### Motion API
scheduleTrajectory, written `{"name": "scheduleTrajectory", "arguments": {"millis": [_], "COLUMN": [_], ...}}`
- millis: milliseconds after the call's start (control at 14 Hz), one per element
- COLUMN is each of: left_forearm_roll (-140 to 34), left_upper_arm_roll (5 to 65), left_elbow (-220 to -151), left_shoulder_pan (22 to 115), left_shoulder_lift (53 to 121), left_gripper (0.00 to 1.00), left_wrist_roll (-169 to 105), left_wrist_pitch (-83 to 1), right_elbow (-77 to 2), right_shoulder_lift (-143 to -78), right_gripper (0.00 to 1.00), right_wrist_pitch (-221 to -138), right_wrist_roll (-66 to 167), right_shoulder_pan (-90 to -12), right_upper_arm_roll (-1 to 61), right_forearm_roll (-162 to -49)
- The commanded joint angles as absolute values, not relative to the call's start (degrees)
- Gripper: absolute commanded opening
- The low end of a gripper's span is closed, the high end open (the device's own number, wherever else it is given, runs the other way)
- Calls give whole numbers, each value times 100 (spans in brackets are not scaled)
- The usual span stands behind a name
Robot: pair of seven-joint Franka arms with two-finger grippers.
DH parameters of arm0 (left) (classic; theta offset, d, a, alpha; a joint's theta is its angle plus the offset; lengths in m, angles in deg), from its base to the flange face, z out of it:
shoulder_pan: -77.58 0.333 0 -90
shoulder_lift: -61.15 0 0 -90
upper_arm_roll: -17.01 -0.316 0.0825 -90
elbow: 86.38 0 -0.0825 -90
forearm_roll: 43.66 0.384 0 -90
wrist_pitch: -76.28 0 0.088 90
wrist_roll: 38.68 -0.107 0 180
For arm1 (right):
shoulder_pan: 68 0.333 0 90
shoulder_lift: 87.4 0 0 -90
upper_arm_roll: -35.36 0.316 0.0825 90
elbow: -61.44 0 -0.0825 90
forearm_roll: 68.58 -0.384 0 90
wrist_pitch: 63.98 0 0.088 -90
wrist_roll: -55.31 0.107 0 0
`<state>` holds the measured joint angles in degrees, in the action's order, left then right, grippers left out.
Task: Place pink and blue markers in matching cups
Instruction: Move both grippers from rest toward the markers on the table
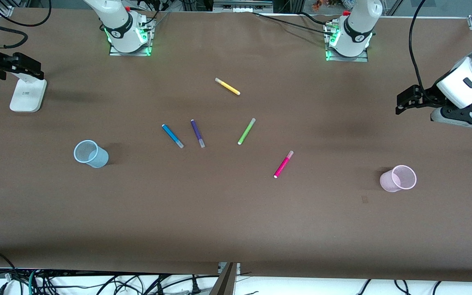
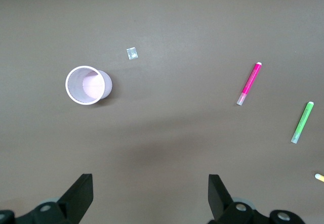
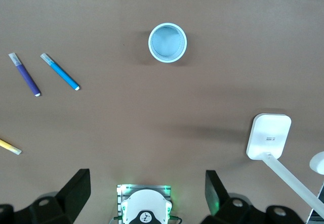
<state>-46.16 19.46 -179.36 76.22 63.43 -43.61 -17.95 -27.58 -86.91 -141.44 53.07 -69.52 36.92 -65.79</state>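
Note:
The blue marker (image 1: 172, 136) lies flat mid-table beside the purple pen; it also shows in the right wrist view (image 3: 59, 72). The pink marker (image 1: 283, 164) lies flat nearer the front camera, toward the left arm's end, and shows in the left wrist view (image 2: 249, 84). The pale blue cup (image 1: 91, 153) (image 3: 167, 42) stands upright toward the right arm's end. The pale pink cup (image 1: 398, 178) (image 2: 88, 85) stands upright toward the left arm's end. My left gripper (image 1: 408, 100) (image 2: 150, 188) is open and empty, raised at the left arm's end of the table. My right gripper (image 1: 23, 67) (image 3: 147, 186) is open and empty, raised at the right arm's end.
A purple pen (image 1: 197, 133), a lime-green pen (image 1: 246, 131) and a yellow pen (image 1: 227, 86) lie flat mid-table. A white stand (image 1: 27, 94) sits by my right gripper. A small patch (image 1: 364, 199) marks the cloth near the pink cup.

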Motion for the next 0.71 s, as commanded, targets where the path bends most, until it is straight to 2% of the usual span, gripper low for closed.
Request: {"name": "scheduleTrajectory", "arguments": {"millis": [0, 643], "left_forearm_roll": [-4533, -4603], "left_upper_arm_roll": [1956, 2079], "left_elbow": [-17981, -17990], "left_shoulder_pan": [7705, 7627], "left_shoulder_lift": [6203, 6369], "left_gripper": [100, 100], "left_wrist_roll": [-4457, -4457], "left_wrist_pitch": [-1724, -1951], "right_elbow": [-2619, -2619], "right_shoulder_lift": [-8757, -8801], "right_gripper": [100, 100], "right_wrist_pitch": [-14088, -14149], "right_wrist_roll": [5329, 5400], "right_shoulder_pan": [-6993, -6984], "right_upper_arm_roll": [3694, 3694], "right_forearm_roll": [-6691, -6691]}}
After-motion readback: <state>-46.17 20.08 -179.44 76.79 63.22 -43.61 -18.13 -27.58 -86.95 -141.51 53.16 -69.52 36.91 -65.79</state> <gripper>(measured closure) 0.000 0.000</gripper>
